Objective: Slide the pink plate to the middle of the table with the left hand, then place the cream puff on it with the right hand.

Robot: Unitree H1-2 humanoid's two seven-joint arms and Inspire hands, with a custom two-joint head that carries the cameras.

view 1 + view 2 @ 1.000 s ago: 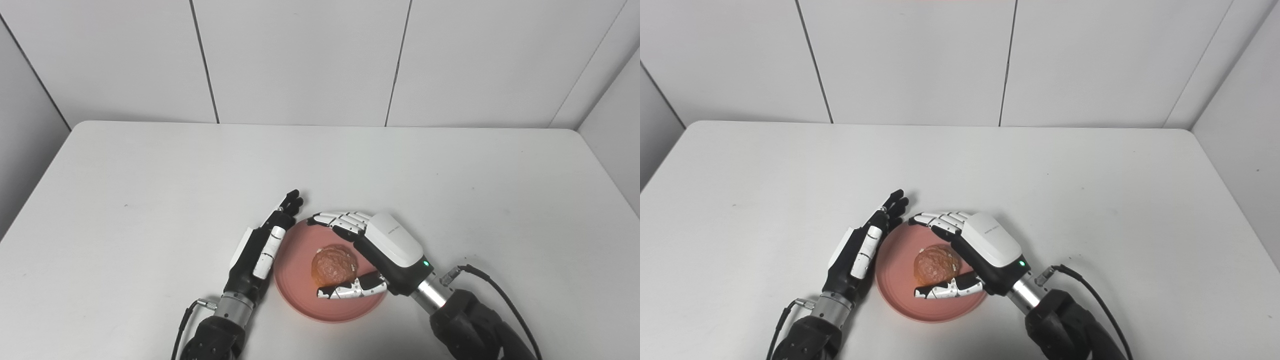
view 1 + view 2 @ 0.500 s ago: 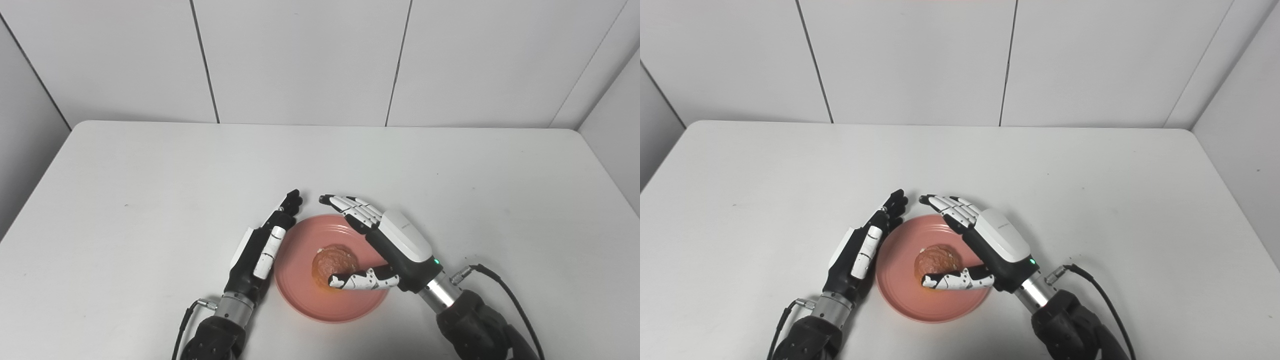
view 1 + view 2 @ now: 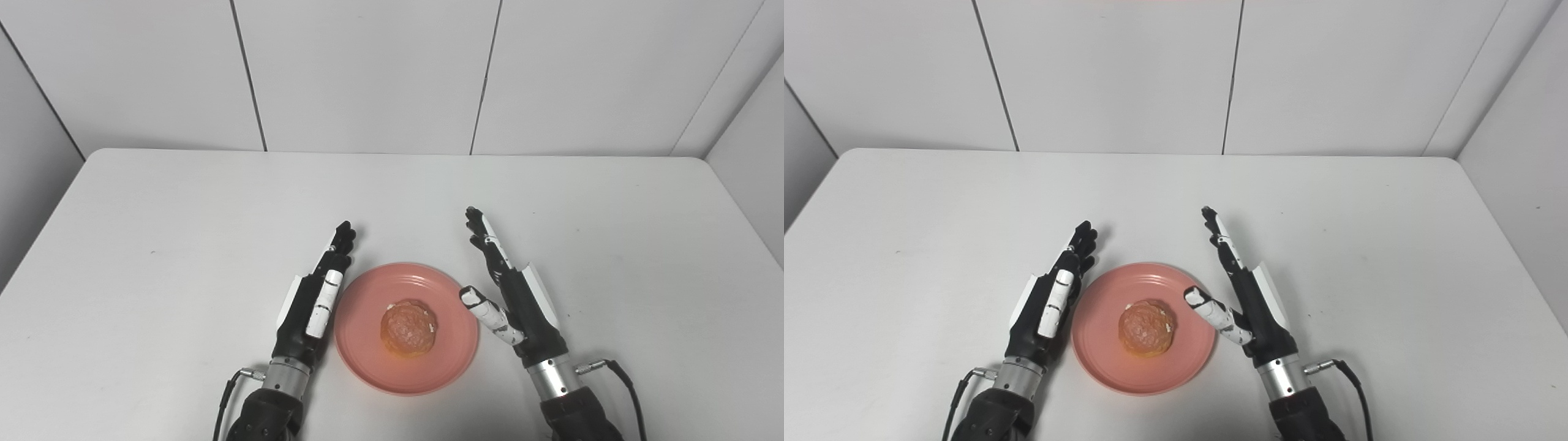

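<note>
White wall panels stand behind the pale grey tabletop [image 3: 184, 202]. Half a second ago the right hand [image 3: 517, 300] arched over the round pink plate [image 3: 367, 361] with its thumb against the brown, crinkled cream puff [image 3: 408, 327]; it has since drawn clear to the plate's right side, fingers straight and spread, holding nothing. The left hand [image 3: 311, 300] has shifted slightly and lies just beside the plate's left rim, fingers flat and extended toward the far edge, empty. The puff sits at the plate's centre, roundish with no clear long axis, near the tabletop's front edge, midway across.
</note>
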